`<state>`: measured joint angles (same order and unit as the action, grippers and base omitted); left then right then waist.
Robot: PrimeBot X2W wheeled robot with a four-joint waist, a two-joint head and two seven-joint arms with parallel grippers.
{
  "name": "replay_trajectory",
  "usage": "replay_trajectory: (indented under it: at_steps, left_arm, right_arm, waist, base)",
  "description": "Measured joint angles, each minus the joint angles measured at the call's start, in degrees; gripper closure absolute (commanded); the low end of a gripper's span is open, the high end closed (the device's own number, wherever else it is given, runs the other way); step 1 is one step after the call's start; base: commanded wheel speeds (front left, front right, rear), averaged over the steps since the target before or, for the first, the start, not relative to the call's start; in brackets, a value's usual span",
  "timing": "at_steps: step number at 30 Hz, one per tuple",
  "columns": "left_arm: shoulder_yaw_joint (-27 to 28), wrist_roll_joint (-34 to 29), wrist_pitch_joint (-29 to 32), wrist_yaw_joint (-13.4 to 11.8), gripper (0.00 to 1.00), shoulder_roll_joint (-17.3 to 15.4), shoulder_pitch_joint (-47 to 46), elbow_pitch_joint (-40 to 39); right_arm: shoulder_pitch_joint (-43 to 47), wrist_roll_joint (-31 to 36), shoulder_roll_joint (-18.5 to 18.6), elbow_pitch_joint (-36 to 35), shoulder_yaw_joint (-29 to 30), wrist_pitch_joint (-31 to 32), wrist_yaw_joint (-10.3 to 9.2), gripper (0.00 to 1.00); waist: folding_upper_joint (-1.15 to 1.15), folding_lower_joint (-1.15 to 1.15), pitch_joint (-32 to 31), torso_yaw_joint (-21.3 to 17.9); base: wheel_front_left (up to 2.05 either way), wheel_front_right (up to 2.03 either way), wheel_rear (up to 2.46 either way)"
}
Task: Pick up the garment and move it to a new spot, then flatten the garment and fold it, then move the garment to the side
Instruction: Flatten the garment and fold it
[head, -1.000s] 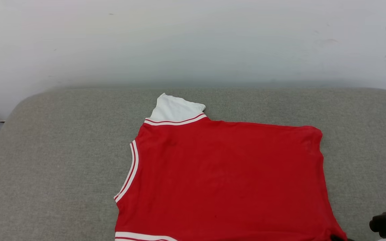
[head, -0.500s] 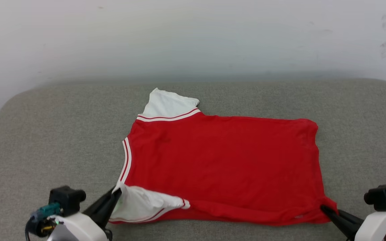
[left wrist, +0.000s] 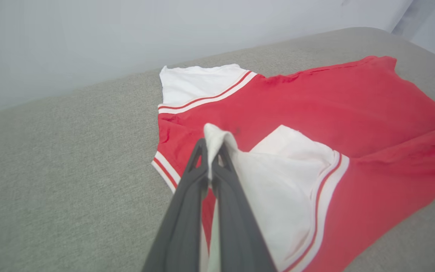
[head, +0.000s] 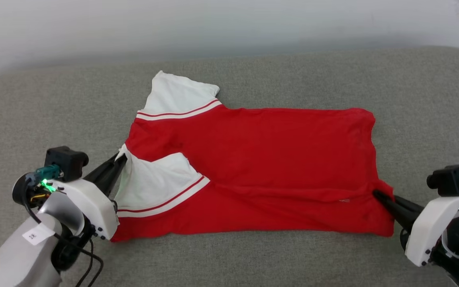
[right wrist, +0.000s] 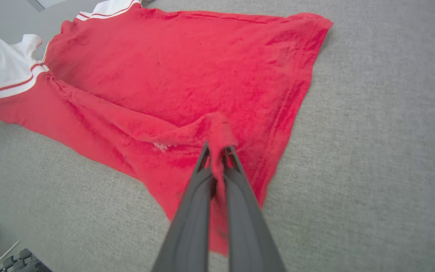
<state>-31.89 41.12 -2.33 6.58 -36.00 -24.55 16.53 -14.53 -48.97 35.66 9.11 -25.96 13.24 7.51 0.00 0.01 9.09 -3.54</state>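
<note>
Where your left gripper (head: 122, 158) reaches in at the left of the head view, its two dark fingers are pressed together on the edge of a white sleeve (head: 153, 179). That sleeve lies turned over onto the red body of the garment (head: 273, 155). Through the left wrist view you see a tuft of white cloth poking out past the fingertips. A striped band (head: 165, 201) of red and white runs along the pinched sleeve's seam. Beside the fingers, the collar trim (left wrist: 166, 168) shows the same stripes. Beyond it the second white sleeve (head: 177, 93) lies flat, pointing toward the wall (head: 213, 24).

Moving right, the side facing you is plain red. Its near edge is doubled over into one long, wrinkled fold running across the cloth. At the far right, the hem ends in a rounded corner on the wall side. On the near side, your right gripper (head: 376, 194) is clamped on the other hem corner, with red cloth bunched between its fingers.

The garment sits in the middle of a grey woven padded surface (head: 293, 259) with rounded far corners. Bare grey fabric shows on every side of it. Behind the surface stands the pale, plain wall.
</note>
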Motion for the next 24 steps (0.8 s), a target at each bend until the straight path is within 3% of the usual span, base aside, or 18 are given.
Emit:
replay_trajectory:
  at_steps: [8, 19, 20, 21, 22, 24]
  left_arm:
    - [-6.3, 2.6, -2.0, 0.8, 1.00, 2.4, -7.0, 15.4]
    - [-14.2, 7.7, -6.0, 0.8, 1.00, 3.2, -10.2, 22.3]
    - [-14.6, 7.8, -6.5, 0.8, 1.00, 3.3, -10.6, 23.0]
    - [-15.3, 7.9, -6.7, 0.8, 0.52, 3.3, -11.1, 23.5]
    - [-16.0, 7.6, -7.4, 0.8, 0.00, 3.3, -11.6, 23.9]
    - [-16.8, 7.5, -8.1, 0.8, 0.00, 3.4, -12.5, 24.5]
  right_arm:
    - [-11.6, 2.3, -3.3, 12.7, -5.5, -1.2, 0.00, 1.00]
    - [-14.9, 2.0, -5.1, 20.6, -10.5, -5.2, 0.00, 1.00]
    - [-14.9, 2.0, -5.1, 20.9, -10.6, -5.9, 0.01, 0.70]
    - [-14.9, 1.8, -5.1, 21.2, -10.7, -6.5, 0.01, 0.51]
    - [-14.9, 1.7, -5.1, 21.3, -10.8, -7.4, 0.00, 0.00]
    - [-14.8, 1.8, -4.7, 21.1, -10.7, -9.3, 0.00, 0.00]
  waist:
    - [0.00, 0.01, 6.3, -1.0]
    - [0.00, -0.01, 6.8, -0.9]
    - [0.00, -0.01, 6.6, -0.9]
    - [0.00, 0.00, 6.3, -0.8]
    - [0.00, -0.01, 6.0, -0.7]
    - [0.00, 0.00, 5.2, -0.3]
  base:
    - [0.00, 0.00, 0.00]
    - [0.00, 0.00, 0.00]
    - [0.00, 0.00, 0.00]
    - [0.00, 0.00, 0.00]
    - [0.00, 0.00, 0.00]
    - [0.00, 0.00, 0.00]
